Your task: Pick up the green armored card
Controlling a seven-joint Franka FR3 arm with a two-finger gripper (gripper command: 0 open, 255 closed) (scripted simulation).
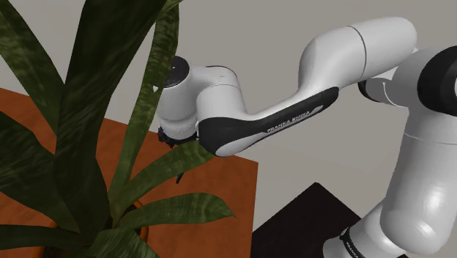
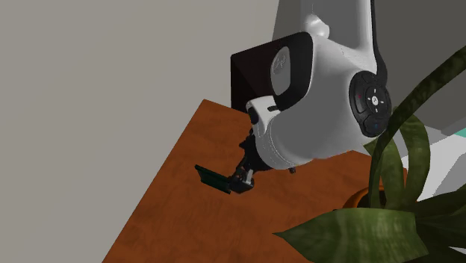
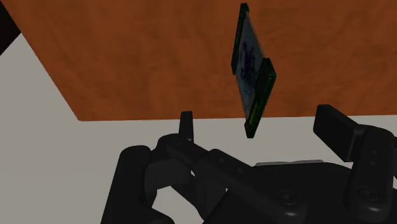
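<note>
Looks like pre-grasp. Jaws spread, green card [image 3: 249, 60] edge-on between them, touching neither, near the tabletop [image 3: 140, 57] edge. Next: squeeze onto its flat faces squarely, then lift.

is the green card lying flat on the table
Tipped up, not flat: wrist view shows the green card nearly edge-on between fingers of the open gripper, touching neither.

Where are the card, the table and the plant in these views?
card [image 3: 249, 56]: wrist view, on its dark printed face.
table [image 3: 127, 51]: wrist view, on the bare brown top.
plant [image 1: 91, 102]: shoulder view, on a broad green leaf.
</note>
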